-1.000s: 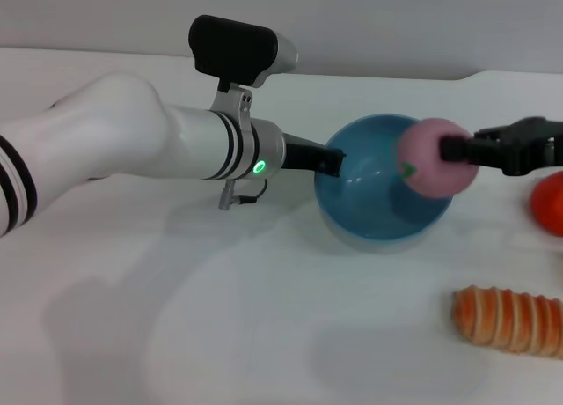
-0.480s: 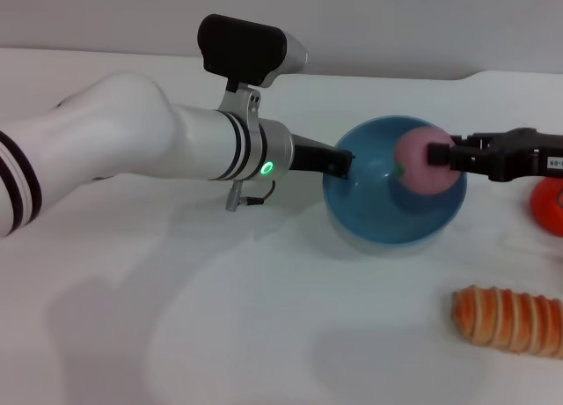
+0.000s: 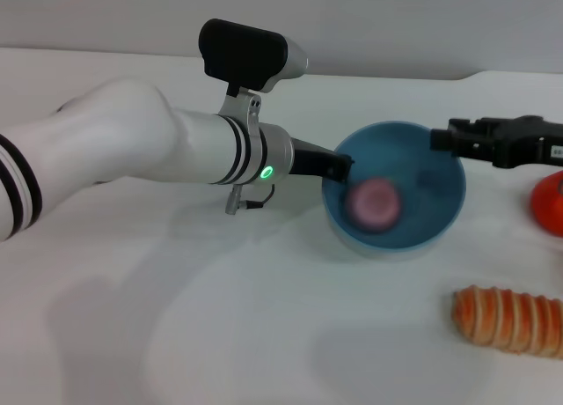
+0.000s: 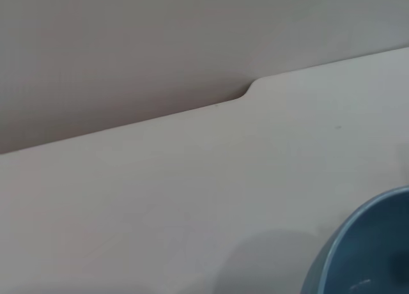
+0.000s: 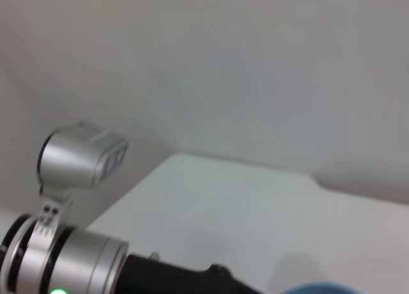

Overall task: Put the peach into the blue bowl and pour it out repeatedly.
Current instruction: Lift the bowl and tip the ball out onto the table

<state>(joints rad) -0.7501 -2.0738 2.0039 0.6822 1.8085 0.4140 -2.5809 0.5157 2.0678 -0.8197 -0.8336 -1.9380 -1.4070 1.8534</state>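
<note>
We see the peach (image 3: 374,202) lying free inside the bowl (image 3: 440,213), low against the inner wall on the side nearest our left arm, touching no gripper. The bowl sits on the white table (image 3: 264,335) and looks tipped a little toward the camera. Our left gripper (image 3: 337,165) reaches in from the left and is pinched on the bowl's near-left rim, its dark fingertip pressed to the edge. Our right gripper (image 3: 437,139) hangs just above the bowl's far-right rim, holding nothing; its fingers (image 3: 457,128) point toward the bowl, and we cannot tell whether they are spread or pressed together. A red-orange fruit (image 3: 549,202) shows at the right edge of the head view, and an orange ribbed roll (image 3: 508,320) lies in front of it, well apart from the bowl. In the left wrist view only a curve of the bowl's rim appears in one corner, with bare table beyond. The right wrist view shows the left arm's silver cuff (image 5: 70,259) and dark gripper base.
</note>
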